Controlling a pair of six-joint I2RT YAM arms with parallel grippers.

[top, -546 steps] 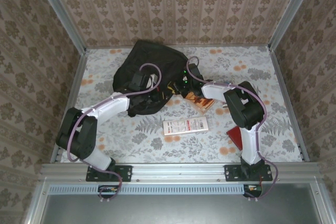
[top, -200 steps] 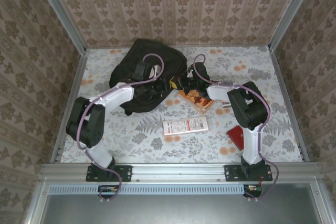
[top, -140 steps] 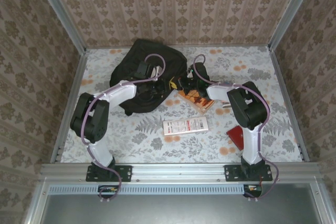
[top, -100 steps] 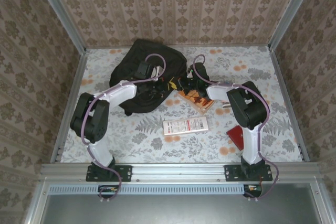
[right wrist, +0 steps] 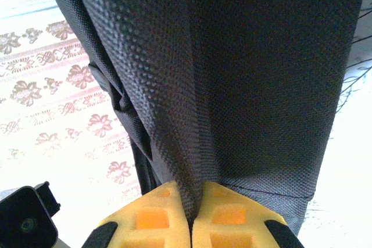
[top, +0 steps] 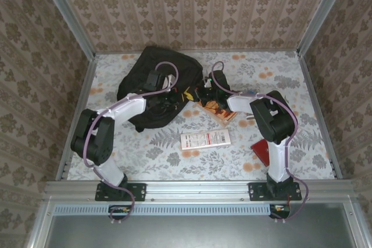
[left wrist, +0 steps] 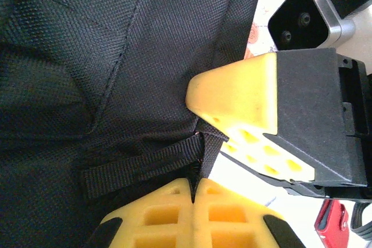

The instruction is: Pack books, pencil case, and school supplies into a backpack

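Left end effector (left wrist: pixel 195 185) and right end effector (right wrist: pixel 191 197), fingers pressed together, each pinched fabric of the black backpack (top: pixel 137 81).

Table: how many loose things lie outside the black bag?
4: an orange book beside the bag, a small thin thing to the right of it, a white packet in the middle, a red thing partly under the right arm. More may be hidden.
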